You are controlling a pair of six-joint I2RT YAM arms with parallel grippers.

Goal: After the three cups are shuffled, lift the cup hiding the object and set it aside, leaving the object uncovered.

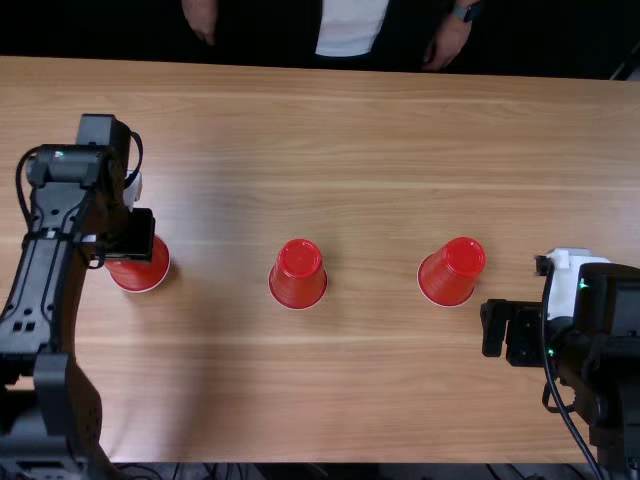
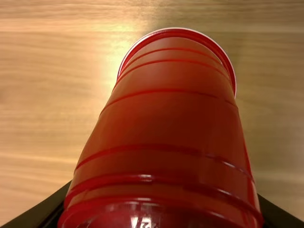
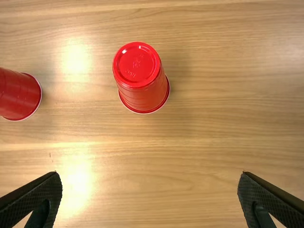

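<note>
Left fingers (image 2: 33, 216) clamp the left upside-down red plastic cup (image 1: 143, 270), left of frame on the light wooden bench (image 1: 350, 130) — right fingers (image 3: 38, 195) gape wide at lower right, near the right red cup (image 1: 452, 270). Middle red cup (image 1: 298, 273) sits dead centre.

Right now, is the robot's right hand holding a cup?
No, the right hand is open and the nearest cup stands apart from it.

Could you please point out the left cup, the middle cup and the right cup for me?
left cup (image 2: 175, 142), left wrist view, on its side wall.
middle cup (image 1: 299, 258), top view, on its upturned base.
right cup (image 1: 462, 256), top view, on its upturned base.
</note>
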